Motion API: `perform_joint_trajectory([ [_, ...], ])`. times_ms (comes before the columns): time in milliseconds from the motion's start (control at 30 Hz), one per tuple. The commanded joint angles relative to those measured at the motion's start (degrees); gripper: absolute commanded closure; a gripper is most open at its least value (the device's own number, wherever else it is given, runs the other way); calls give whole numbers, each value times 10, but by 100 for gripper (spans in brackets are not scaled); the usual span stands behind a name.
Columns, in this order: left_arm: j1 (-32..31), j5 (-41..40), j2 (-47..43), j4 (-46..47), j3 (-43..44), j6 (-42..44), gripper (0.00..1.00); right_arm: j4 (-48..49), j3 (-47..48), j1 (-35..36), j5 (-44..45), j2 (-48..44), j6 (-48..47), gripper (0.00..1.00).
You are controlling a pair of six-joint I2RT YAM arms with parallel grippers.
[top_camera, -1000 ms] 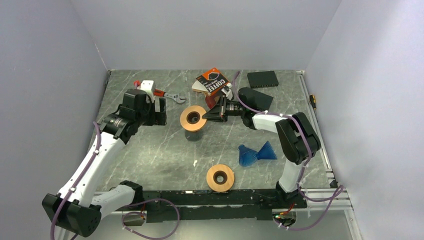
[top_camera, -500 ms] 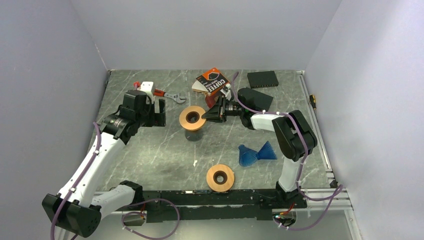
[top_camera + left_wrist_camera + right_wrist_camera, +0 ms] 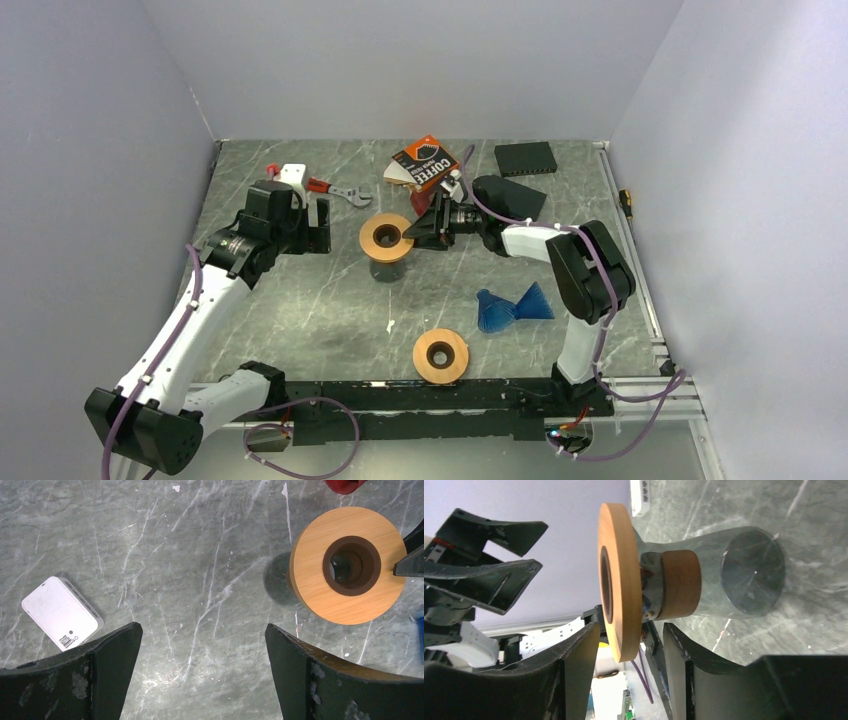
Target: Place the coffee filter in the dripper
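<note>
The dripper (image 3: 386, 237), a wooden ring on a glass carafe, stands mid-table. It also shows in the left wrist view (image 3: 350, 572) and the right wrist view (image 3: 620, 580). My right gripper (image 3: 418, 232) is open, its jaws on either side of the ring's right rim (image 3: 630, 632). My left gripper (image 3: 318, 222) is open and empty, left of the dripper, above bare table (image 3: 202, 630). An orange-and-black coffee filter pack (image 3: 425, 163) lies behind the dripper, with a pale filter edge (image 3: 399, 173) at its left.
A second wooden ring (image 3: 440, 355) sits near the front edge. Two blue cones (image 3: 512, 305) lie front right. A wrench lies back left, black boxes (image 3: 526, 158) back right. A small white box (image 3: 62, 612) lies under the left wrist.
My right gripper has opened at the dripper's rim. The left arm has hardly moved.
</note>
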Motion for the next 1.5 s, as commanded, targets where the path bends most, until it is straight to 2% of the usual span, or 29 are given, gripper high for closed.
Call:
perform_joint_trajectory([
  [0, 2, -6, -5, 3, -2, -2, 0, -148, 64, 11, 46, -43, -124, 45],
  [100, 2, -6, -4, 1, 0, -4, 0, -219, 94, 21, 67, -40, -173, 43],
  [267, 3, -5, -3, 2, -2, -4, 1, -219, 102, 29, 62, -33, -173, 43],
  [600, 5, 4, 4, 1, -2, -2, 0, -353, 163, 56, 125, -25, -253, 41],
  [767, 8, 8, 8, 2, -2, -2, 0, -374, 177, 62, 133, -25, -270, 39],
  [967, 9, 18, 13, 2, -3, -2, 0, -448, 216, 73, 165, -6, -317, 37],
  [1467, 9, 20, 24, -4, -2, -3, 0, -476, 239, 94, 173, 2, -339, 35],
])
